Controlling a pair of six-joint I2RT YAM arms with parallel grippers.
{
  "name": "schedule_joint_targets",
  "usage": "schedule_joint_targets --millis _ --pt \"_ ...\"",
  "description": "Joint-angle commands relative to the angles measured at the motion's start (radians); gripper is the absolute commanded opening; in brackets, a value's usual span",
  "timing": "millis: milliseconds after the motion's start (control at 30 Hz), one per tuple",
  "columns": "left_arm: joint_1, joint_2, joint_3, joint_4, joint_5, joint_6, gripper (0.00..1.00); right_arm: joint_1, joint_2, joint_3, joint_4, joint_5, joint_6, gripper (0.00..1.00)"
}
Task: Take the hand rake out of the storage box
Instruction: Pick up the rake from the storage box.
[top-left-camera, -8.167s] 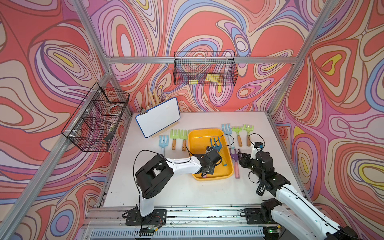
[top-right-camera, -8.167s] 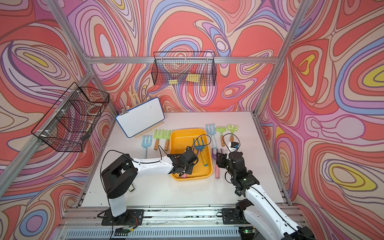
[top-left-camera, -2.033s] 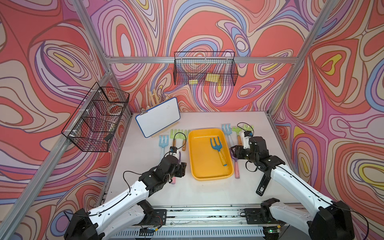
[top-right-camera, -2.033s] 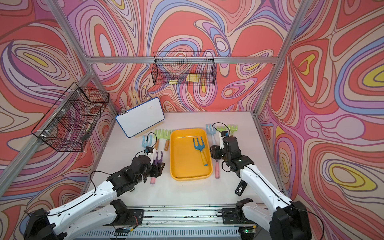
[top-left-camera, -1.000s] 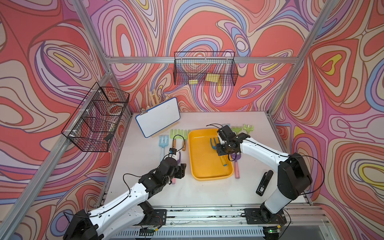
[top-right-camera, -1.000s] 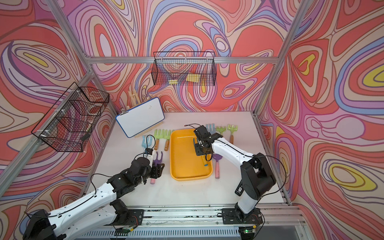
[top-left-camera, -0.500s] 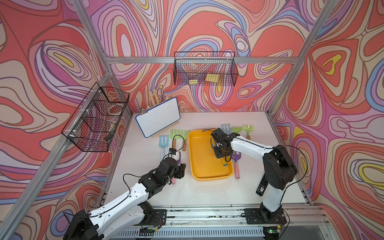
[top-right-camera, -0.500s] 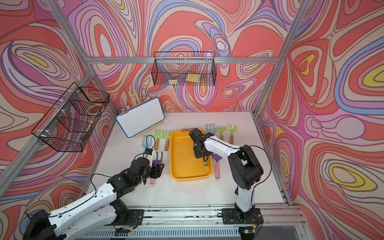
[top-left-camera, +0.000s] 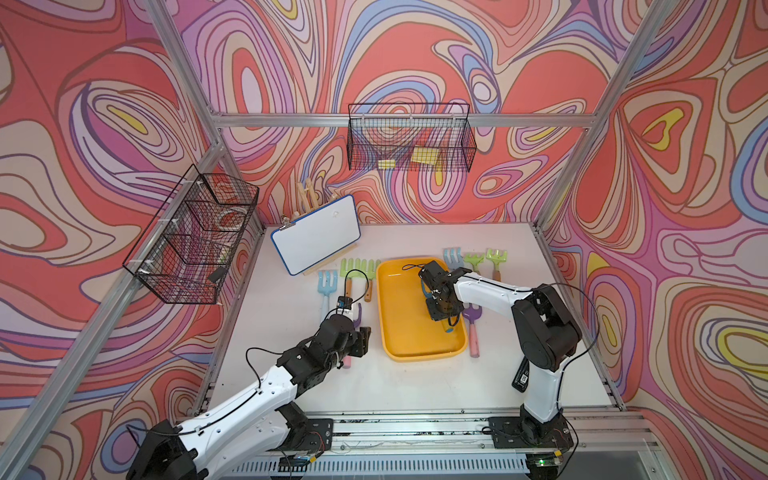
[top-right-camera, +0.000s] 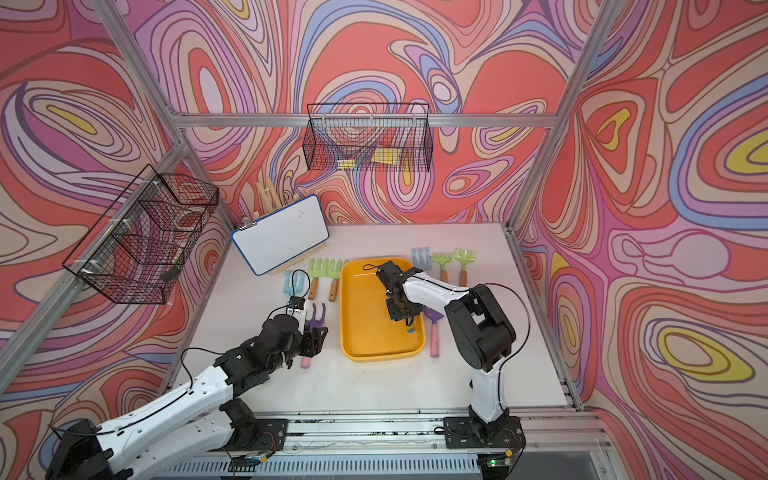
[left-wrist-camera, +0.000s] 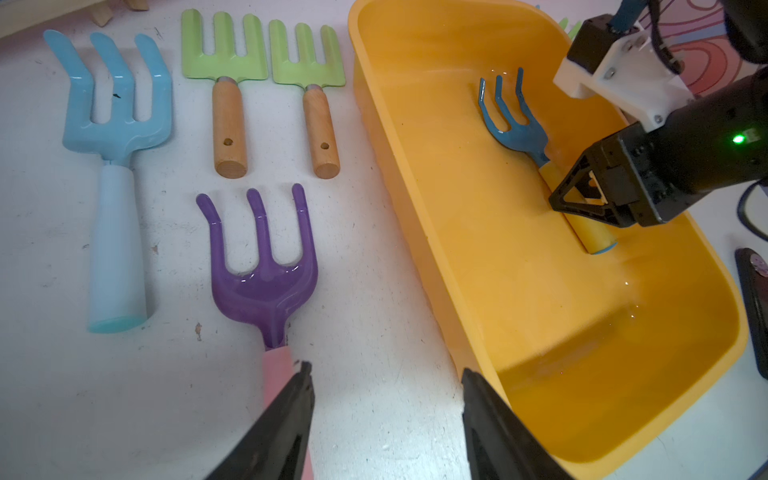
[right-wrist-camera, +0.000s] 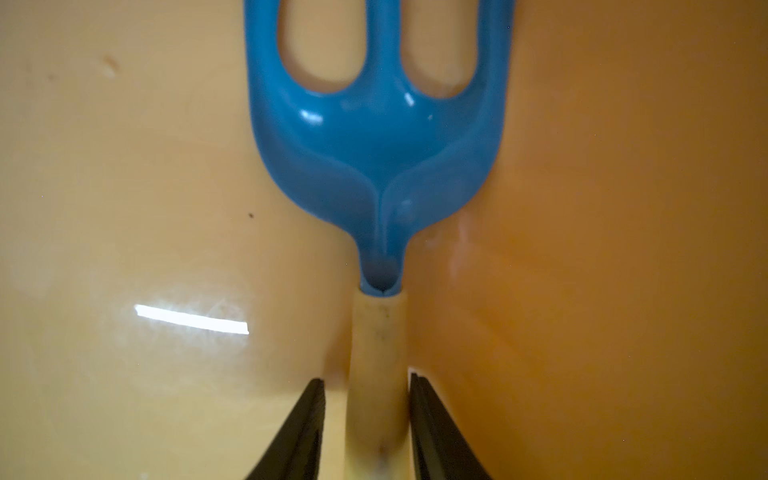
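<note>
Where the hand rake (right-wrist-camera: 376, 166) lies, the right gripper (right-wrist-camera: 365, 378) straddles its handle, barely open.

White links (top-left-camera: 490, 291), black joints (top-left-camera: 544, 328), black cables (top-left-camera: 358, 271)

Colour survey of my cell.
My right end effector (right-wrist-camera: 365, 380) is black. The hand rake (right-wrist-camera: 374, 166) has a glossy blue head on a pale yellow handle. The storage box (top-left-camera: 409, 332) is plain yellow-orange and the counter (top-left-camera: 291, 332) white. I note a purple rake (left-wrist-camera: 264, 266) with a pink handle and a green rake (left-wrist-camera: 224, 50) with a tan wooden handle. The walls (top-left-camera: 415, 54) swirl red, pink, purple, blue and yellow.
</note>
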Motion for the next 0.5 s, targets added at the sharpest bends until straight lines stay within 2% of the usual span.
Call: schedule_joint_targets --millis 0,167,467 --pt "0.005 -0.007 -0.011 0.027 0.006 0.01 0.61 0.011 0.029 0.017 0.012 -0.029 0.004 0.36" --pt "0.006 -0.006 -0.011 0.025 0.007 0.007 0.61 0.015 0.051 0.02 0.023 -0.055 0.006 0.34" --pt "0.007 0.006 -0.005 0.027 0.009 0.009 0.61 0.02 0.044 0.016 0.042 -0.079 0.01 0.24"
